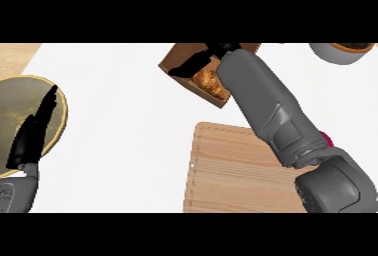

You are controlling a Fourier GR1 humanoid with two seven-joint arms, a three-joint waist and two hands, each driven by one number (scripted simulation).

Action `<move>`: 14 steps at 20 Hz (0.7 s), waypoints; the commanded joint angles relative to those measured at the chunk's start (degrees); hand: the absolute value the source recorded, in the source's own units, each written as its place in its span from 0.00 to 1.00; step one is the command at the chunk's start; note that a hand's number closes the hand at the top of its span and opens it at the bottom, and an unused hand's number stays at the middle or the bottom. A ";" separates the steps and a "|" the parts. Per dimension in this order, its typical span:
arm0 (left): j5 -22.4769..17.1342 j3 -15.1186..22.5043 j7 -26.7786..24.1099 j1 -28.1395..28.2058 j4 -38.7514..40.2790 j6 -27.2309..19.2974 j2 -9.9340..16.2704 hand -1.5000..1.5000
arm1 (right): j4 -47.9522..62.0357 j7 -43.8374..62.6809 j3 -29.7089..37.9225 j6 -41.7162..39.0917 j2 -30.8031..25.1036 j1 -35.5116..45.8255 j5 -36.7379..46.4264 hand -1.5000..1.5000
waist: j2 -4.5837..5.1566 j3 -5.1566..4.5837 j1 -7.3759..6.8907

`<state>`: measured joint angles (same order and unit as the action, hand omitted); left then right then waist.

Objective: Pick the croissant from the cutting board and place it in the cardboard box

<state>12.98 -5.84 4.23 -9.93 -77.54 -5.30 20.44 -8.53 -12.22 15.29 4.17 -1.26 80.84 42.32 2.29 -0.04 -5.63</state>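
The croissant [208,81] lies inside the tilted cardboard box [179,56] at the top middle of the head view, next to the box's near wall. My right hand [193,62] hovers over the box opening, thumb stretched to the lower left and off the croissant, fingers relaxed and partly hidden. Its grey forearm runs down across the wooden cutting board [229,172], which lies bare at the lower middle. My left hand [33,131] rests open at the left edge with straight fingers pointing up.
A round golden plate [22,100] lies under the left hand at the left edge. A grey bowl [341,54] with brown contents sits at the top right corner. A small magenta object [325,138] peeks out behind the right forearm.
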 commanded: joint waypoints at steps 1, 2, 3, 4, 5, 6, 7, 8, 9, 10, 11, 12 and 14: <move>-0.11 -0.55 -0.22 -1.16 0.75 -0.07 0.13 0.50 | -0.31 -2.13 1.68 0.46 -0.11 0.23 -1.52 0.00 | 0.27 0.00 -0.22; -0.20 -0.49 1.92 -1.41 -0.91 0.51 0.69 0.50 | -0.93 -3.80 2.60 0.41 -1.18 -0.14 -2.42 0.00 | 0.11 0.07 -0.24; -0.25 -1.04 0.37 -2.99 2.28 0.60 0.91 0.50 | -1.03 -3.82 2.58 3.20 1.18 0.08 -2.59 0.00 | 0.30 -0.02 -0.01; -0.35 -0.56 0.52 -0.86 -0.15 0.87 0.71 0.50 | -1.53 -5.57 3.60 3.35 1.20 -0.26 -3.76 0.00 | -0.04 0.04 -0.50; -0.30 -0.43 0.21 1.01 -0.39 0.46 0.05 0.50 | -2.42 -7.58 4.60 2.12 -0.86 -0.72 -4.57 0.00 | -0.20 0.05 0.00; 0.50 0.28 -0.19 -0.37 0.80 0.03 -0.43 0.50 | -3.03 -8.61 5.58 4.86 -0.06 -1.50 -5.42 0.00 | 0.12 0.04 0.26; 0.99 -0.30 1.40 -0.57 -0.31 -0.74 0.18 0.50 | -2.97 -6.35 6.73 3.87 -0.16 0.97 -6.55 0.00 | -0.15 0.05 0.01; 0.02 -0.93 1.01 0.16 -0.50 0.55 1.01 0.50 | -3.68 -10.83 7.79 4.44 -0.86 -2.16 -7.69 0.00 | -0.29 0.08 0.52; -0.44 -0.39 0.55 -0.32 -0.21 0.99 0.22 0.50 | -3.72 -8.92 9.68 4.42 -1.66 -0.35 -9.38 0.00 | 0.15 0.06 -0.19; 0.10 -1.44 -0.78 -0.73 2.37 -0.35 0.32 0.50 | -3.78 -10.10 10.45 4.97 -0.68 -1.64 -10.30 0.00 | -0.20 0.01 1.21; 0.03 -1.17 0.46 -0.63 0.35 0.49 1.09 0.50 | -4.48 -12.55 12.47 1.89 -5.48 -2.46 -12.20 0.00 | 0.08 0.13 0.74; 1.18 -0.04 0.11 0.60 0.05 -0.88 -0.44 0.50 | -3.85 -10.16 12.86 2.08 -3.81 -0.33 -12.67 0.00 | -0.28 0.07 0.61; 0.30 -1.13 -1.36 -0.06 1.77 0.00 0.40 0.50 | -3.48 -12.16 14.02 0.89 -6.04 -1.88 -13.70 0.00 | -0.04 0.04 0.81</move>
<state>13.02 -6.84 4.17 -10.36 -76.67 -5.07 20.97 -11.98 -22.41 26.19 6.32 -4.93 79.64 31.63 2.19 0.02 -4.99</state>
